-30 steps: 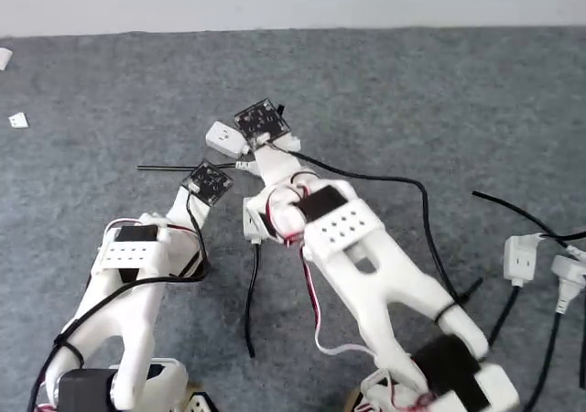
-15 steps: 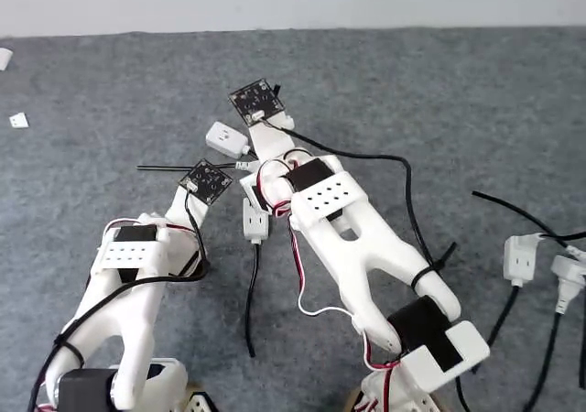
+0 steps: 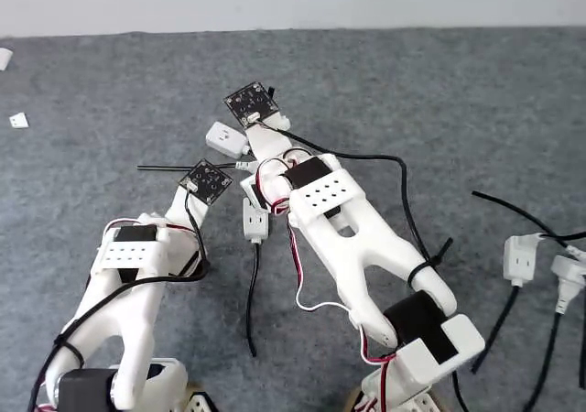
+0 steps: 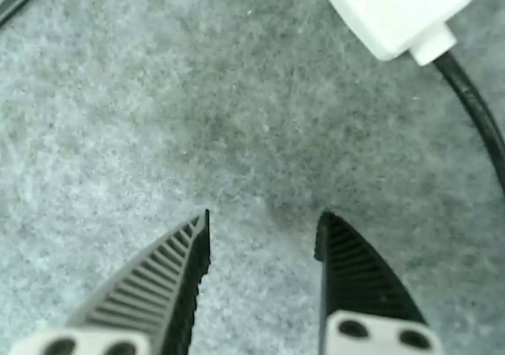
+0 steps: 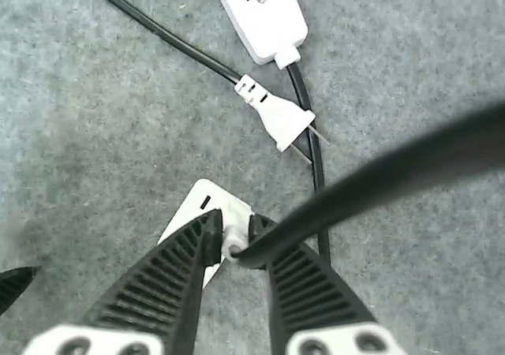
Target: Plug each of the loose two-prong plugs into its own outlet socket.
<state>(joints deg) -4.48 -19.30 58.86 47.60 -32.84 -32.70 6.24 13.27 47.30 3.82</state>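
In the right wrist view my right gripper [image 5: 233, 230] is shut on a white plug held above a white outlet socket [image 5: 197, 213] lying on the grey carpet; the plug's black cable [image 5: 379, 173] rises from between the fingers. Just beyond it lies a white two-prong plug [image 5: 278, 120], and farther on a second socket [image 5: 260, 12]. My left gripper [image 4: 264, 217] hangs open over bare carpet, short of a white socket [image 4: 394, 8]. From above, the other plug [image 3: 243, 165] lies between two sockets [image 3: 226, 139] [image 3: 255, 220], beside the right wrist [image 3: 252, 105] and the left wrist [image 3: 206, 181].
Two more white cord pieces [image 3: 522, 256] [image 3: 568, 279] with black cables lie at the right edge. A black cable [image 3: 249, 302] trails toward the arm bases. Small white scraps [image 3: 18, 119] sit far left. A pale wall [image 3: 293, 0] bounds the carpet.
My right arm has stretched farther out and a little left, uncovering the near socket beside it. The left arm has kept still.
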